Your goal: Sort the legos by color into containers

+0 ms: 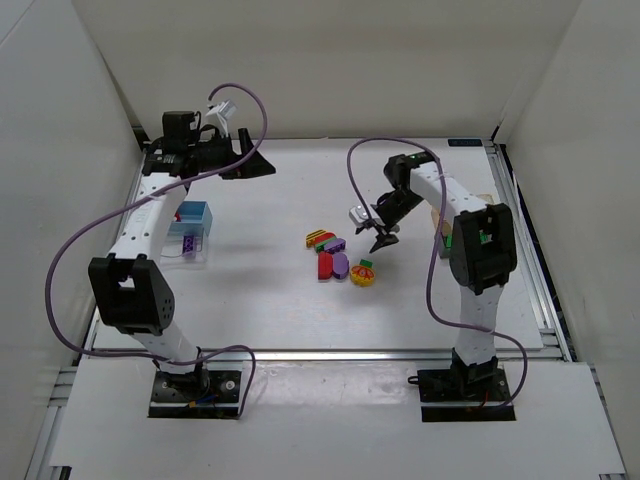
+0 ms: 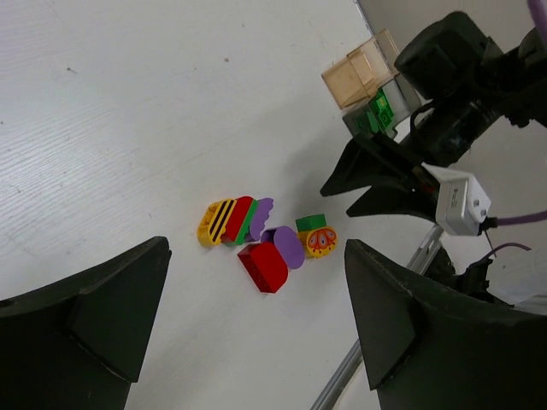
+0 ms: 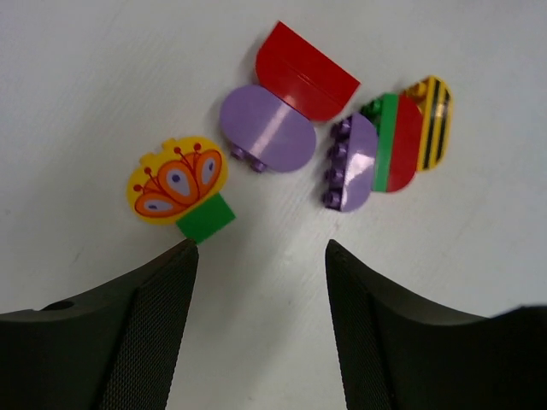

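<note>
Several legos lie in a cluster mid-table: a yellow flower block on a green piece (image 1: pixel 363 272), a red block (image 1: pixel 325 266), a purple rounded block (image 1: pixel 340 263), a second purple block (image 1: pixel 335 245) and a striped yellow-red-green block (image 1: pixel 319 238). My right gripper (image 1: pixel 385 238) is open and empty, just above and right of the cluster. In the right wrist view its fingers straddle bare table below the flower block (image 3: pixel 177 179) and purple block (image 3: pixel 353 162). My left gripper (image 1: pixel 262 165) is open and empty, raised at the far left. The blue container (image 1: pixel 192 222) holds a red lego.
A clear container (image 1: pixel 186 250) stands just in front of the blue one. The tan container (image 2: pixel 355 75) and a darker one holding a green lego (image 2: pixel 380 109) stand at the right, mostly hidden behind my right arm in the top view. White walls enclose the table.
</note>
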### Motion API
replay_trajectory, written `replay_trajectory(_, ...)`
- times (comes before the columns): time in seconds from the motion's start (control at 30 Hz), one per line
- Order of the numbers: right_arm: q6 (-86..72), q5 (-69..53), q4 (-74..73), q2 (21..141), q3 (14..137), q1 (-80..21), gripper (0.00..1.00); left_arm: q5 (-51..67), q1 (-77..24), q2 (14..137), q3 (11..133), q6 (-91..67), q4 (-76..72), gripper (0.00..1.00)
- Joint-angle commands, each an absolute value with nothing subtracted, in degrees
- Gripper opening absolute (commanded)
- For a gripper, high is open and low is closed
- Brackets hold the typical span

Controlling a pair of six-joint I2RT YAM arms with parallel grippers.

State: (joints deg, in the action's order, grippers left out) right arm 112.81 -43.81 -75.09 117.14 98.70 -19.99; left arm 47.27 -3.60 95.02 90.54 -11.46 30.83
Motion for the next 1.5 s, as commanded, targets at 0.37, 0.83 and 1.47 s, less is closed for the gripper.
replay_trajectory(0.37, 164.6, -37.8, -88.5, 112.6, 87.6, -21.4, 0.66, 50.4, -1.1, 93.1, 87.9, -18.5, 24.5, 0.96)
replay_trajectory(0.83, 164.4, -35.5, -75.1, 114.4, 84.9, -21.7, 0.67, 51.8, -1.1, 92.0, 84.7, -21.2, 22.2, 0.99)
replay_trajectory(1.47, 162.6, -34.0, -64.0, 118.0, 86.5, -20.0, 0.67, 53.0, -1.0, 94.7, 85.2, -22.8, 20.7, 0.99)
